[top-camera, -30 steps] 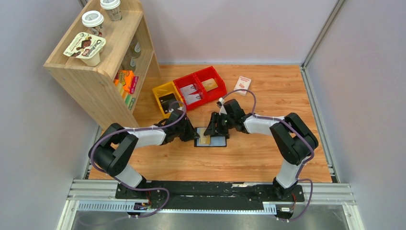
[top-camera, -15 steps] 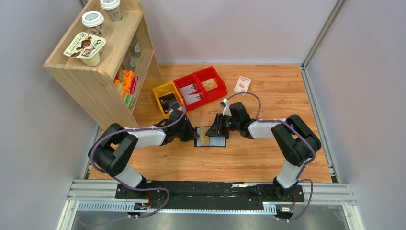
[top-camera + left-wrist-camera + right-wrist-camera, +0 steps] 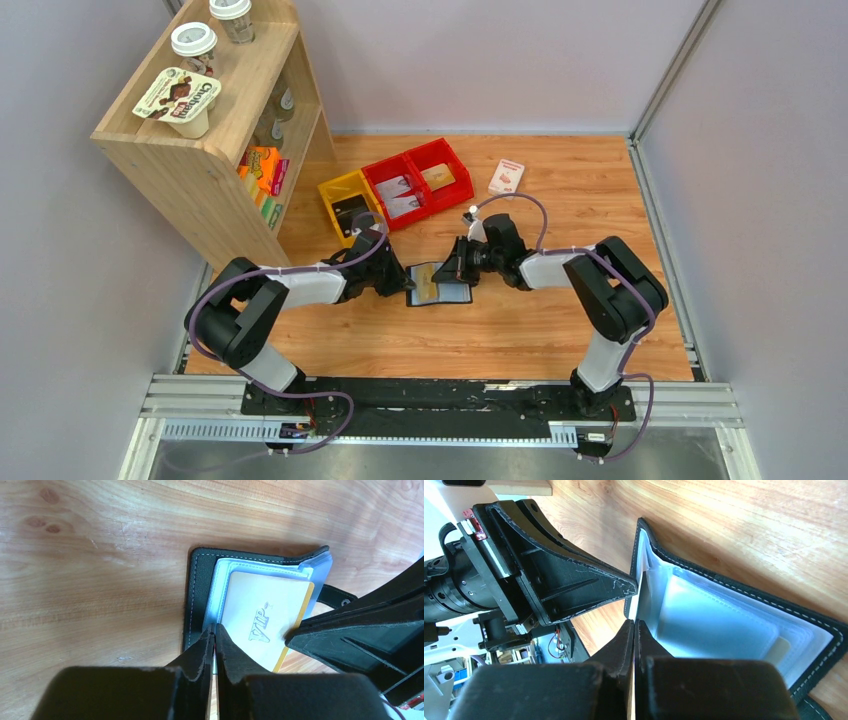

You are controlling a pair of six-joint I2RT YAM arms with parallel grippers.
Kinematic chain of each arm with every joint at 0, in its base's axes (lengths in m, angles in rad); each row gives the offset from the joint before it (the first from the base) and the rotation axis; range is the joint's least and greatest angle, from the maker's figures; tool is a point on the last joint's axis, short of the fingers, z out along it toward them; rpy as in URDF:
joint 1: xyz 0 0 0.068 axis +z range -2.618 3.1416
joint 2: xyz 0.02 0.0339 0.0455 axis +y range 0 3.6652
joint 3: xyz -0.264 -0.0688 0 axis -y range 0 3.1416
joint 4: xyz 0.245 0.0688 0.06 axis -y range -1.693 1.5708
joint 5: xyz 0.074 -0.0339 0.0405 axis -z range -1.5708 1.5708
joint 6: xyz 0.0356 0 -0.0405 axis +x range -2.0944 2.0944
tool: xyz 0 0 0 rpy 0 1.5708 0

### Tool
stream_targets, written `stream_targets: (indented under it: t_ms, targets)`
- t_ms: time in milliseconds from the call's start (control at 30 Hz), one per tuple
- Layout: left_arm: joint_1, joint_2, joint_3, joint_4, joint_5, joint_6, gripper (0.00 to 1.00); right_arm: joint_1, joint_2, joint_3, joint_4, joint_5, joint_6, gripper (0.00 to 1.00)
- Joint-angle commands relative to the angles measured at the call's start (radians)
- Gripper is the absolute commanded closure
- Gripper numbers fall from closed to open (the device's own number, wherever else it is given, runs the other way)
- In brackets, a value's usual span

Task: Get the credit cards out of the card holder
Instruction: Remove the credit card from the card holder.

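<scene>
The black card holder lies open on the wooden table between my two grippers, its bluish-grey pockets facing up. A golden-beige credit card printed "VIP" sticks partly out of a pocket. My left gripper is shut on the holder's left side, at the pocket edge beside the black cover. My right gripper comes from the right and is shut on the card's free edge. In the top view the left gripper and the right gripper nearly meet over the holder.
Two red bins and a yellow bin holding small items stand just behind the grippers. A white-and-red box lies at the back right. A wooden shelf with cups and snacks stands at the left.
My right gripper's jaws have closed onto the card's edge. The left gripper has tightened on the holder. The holder's left half has tilted up a little.
</scene>
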Motion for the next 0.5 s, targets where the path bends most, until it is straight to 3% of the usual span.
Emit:
stream_targets:
  t_ms: [0,67,467]
  targets:
    - [-0.007,0.024,-0.026,-0.063,-0.010,0.010,0.96,-0.026,-0.016,0.003,0.019,-0.020,-0.029,1.00]
    - [-0.007,0.025,-0.024,-0.066,-0.007,0.011,1.00,-0.039,-0.027,0.005,-0.018,-0.018,-0.047,1.00]
    - [-0.008,0.001,-0.026,-0.063,-0.009,0.020,1.00,-0.091,-0.044,-0.003,-0.092,-0.026,-0.077,1.00]
